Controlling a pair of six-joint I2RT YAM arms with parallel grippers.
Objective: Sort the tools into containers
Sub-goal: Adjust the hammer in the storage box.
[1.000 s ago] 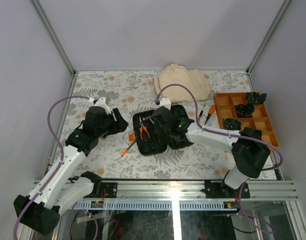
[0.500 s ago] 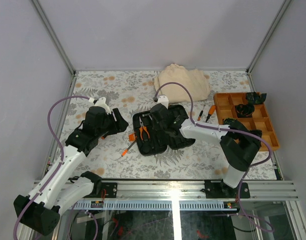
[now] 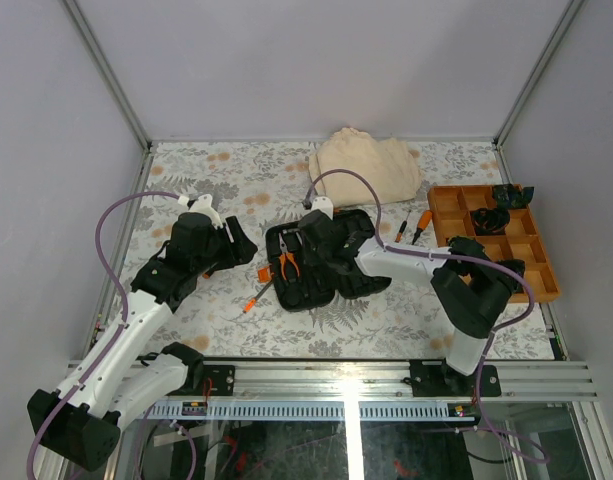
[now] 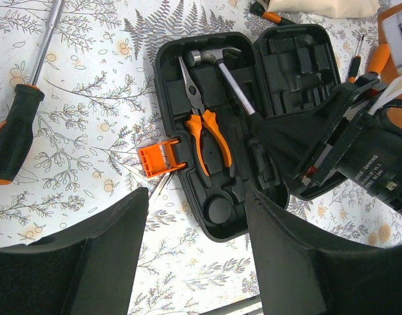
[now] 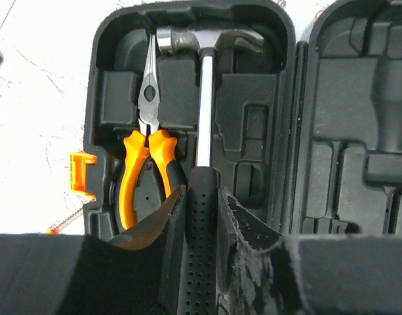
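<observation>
Right gripper clamps the hammer by its handle; the hammer lies in the case's left half beside the pliers. Placement looks nearly done. Next, release and lift clear. Left gripper hovers open, empty.

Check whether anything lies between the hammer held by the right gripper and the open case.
Nothing visible does. The right gripper grips the hammer by its handle, and the hammer lies over the case, beside the pliers.

hammer handle: hidden in right tool | screwdriver: cut by edge
</observation>
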